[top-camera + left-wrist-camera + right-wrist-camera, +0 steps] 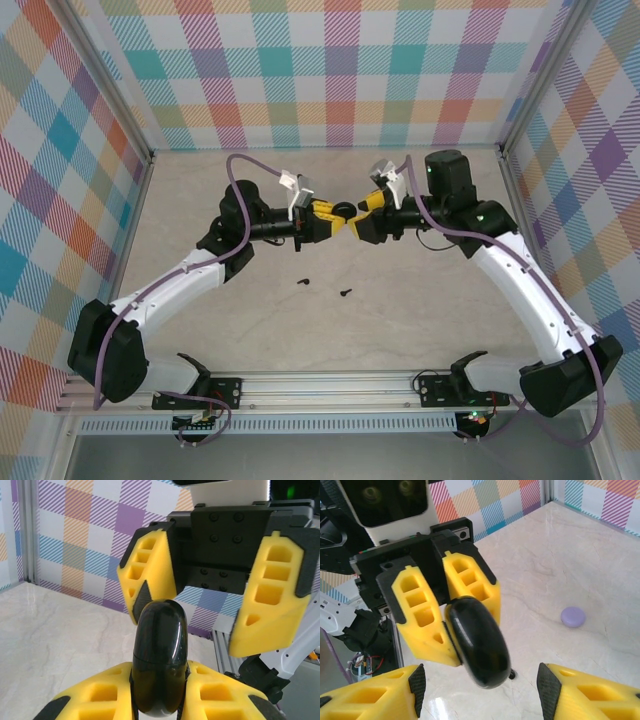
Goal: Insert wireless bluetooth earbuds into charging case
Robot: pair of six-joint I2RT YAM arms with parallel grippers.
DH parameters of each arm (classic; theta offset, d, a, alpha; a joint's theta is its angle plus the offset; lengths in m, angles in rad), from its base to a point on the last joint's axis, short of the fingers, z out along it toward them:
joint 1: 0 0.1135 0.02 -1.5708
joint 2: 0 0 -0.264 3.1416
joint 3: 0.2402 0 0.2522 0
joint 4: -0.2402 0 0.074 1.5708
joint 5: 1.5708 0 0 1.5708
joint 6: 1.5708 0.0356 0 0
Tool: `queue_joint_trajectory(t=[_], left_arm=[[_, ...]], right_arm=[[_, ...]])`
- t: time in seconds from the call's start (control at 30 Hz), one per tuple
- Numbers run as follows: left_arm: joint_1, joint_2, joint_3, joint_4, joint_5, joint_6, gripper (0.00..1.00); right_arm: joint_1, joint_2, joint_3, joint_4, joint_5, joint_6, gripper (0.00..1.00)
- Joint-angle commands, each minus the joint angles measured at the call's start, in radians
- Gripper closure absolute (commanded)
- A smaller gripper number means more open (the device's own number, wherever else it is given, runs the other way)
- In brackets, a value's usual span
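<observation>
Clamping the case [160,650], left fingers [95,697] may lose it if right fingers [270,600], apart at 3 o'clock, nudge it.

- Your charging case [160,650] is black plastic, smooth and highly glossy, with bright reflections along its dome.
- The fingers [222,695] of the left gripper [160,672] are yellow plastic, matt and faintly grainy, with matt black pads at the tips. You will see the same finish on the right gripper [481,684].
- The table [420,300] is a pale marbled top, smooth with a soft sheen.
- The lilac case [573,616] looks matt to you.
- The walls [340,70] carry a flat, matt checked print.
- The front rail [330,385] is bare silvery metal.
- The arm shells [170,290] are smooth white plastic.
</observation>
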Motion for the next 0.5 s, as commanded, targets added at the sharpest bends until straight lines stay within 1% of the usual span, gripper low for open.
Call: queue_joint_trajectory(t=[0.0, 0.23, 0.47], left_arm=[[-0.009, -0.038, -0.012, 0.054, 0.043, 0.013, 0.81], [-0.015, -0.043, -0.012, 0.029, 0.056, 0.036, 0.81], [-0.024, -0.047, -0.006, -0.016, 0.065, 0.070, 0.81]], right_arm=[[0.000, 0.013, 0.038, 0.003, 0.012, -0.010, 0.38], [-0.001, 0.015, 0.041, 0.030, 0.072, 0.013, 0.38], [-0.006, 0.003, 0.036, 0.064, 0.090, 0.040, 0.38]])
